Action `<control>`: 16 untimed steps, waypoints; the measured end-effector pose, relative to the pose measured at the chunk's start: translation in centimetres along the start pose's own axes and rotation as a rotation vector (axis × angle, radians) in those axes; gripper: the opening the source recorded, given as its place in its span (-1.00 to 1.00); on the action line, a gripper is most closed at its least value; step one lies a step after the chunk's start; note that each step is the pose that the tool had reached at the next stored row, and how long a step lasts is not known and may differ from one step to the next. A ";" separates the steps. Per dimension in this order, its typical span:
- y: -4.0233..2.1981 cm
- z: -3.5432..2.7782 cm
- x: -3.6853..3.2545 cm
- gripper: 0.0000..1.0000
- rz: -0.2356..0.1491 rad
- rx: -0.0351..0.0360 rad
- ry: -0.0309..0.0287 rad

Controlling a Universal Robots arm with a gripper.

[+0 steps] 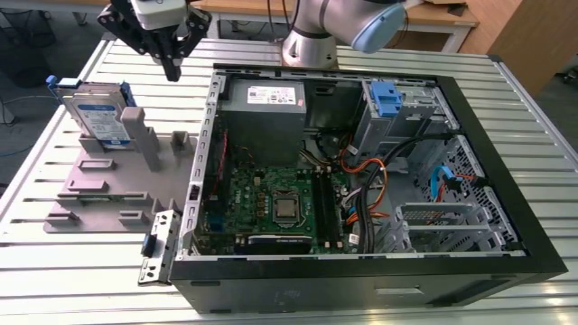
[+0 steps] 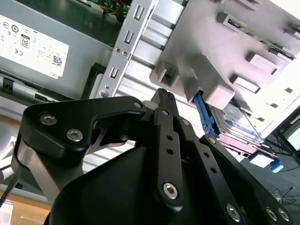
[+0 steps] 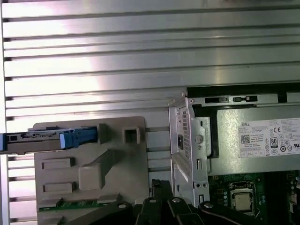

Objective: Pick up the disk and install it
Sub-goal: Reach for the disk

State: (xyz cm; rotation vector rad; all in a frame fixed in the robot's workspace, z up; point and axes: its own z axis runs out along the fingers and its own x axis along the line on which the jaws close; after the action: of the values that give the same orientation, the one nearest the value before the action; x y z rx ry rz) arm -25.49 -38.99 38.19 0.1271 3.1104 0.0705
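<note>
Your jaws are together and hold nothing; the gripper point(image 1: 172, 70) hangs over the slatted table point(image 1: 40, 271), apart from everything. Going down in size: the open computer case point(image 1: 316, 288) lies on the exterior view's right; just beside it on the exterior view's left sits the grey fixture point(image 1: 99, 179); the disk point(image 1: 97, 115) stands on edge at that fixture's far end, leaning slightly, its blue caddy point(image 3: 77, 137) framing it. Judge the disk as stiff, dense for its size, and sensitive to knocks; its 2 metal faces look smooth, so likely slippery; the plastic caddy probably flexes. You would do best to grip across the 2 flat faces at the exposed upper edge, not on the blue rails.
</note>
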 end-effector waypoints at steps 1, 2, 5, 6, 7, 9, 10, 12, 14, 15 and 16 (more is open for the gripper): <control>0.04 0.04 0.24 -0.79 0.000 -0.0002 0.0000; 0.07 0.07 0.46 -0.79 0.001 -0.0004 0.0000; 0.18 0.16 0.89 -0.79 0.002 -0.0009 -0.0001; 0.23 0.19 1.01 -0.79 0.002 -0.0009 0.0000; 0.29 0.21 1.14 -0.79 0.003 -0.0009 0.0001; 0.43 0.29 1.41 -0.79 0.004 -0.0012 -0.0001; 0.50 0.33 1.56 -0.79 0.005 -0.0013 -0.0001; 0.62 0.39 1.88 -0.79 0.006 -0.0016 0.0000; 0.75 0.48 2.24 -0.79 0.007 -0.0021 -0.0002; 0.80 0.51 2.43 -0.79 0.007 -0.0022 -0.0002; 0.85 0.54 2.63 -0.79 0.008 -0.0023 -0.0001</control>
State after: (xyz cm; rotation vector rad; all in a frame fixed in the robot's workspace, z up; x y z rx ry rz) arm -28.03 -37.91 37.61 0.1389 3.1097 0.0742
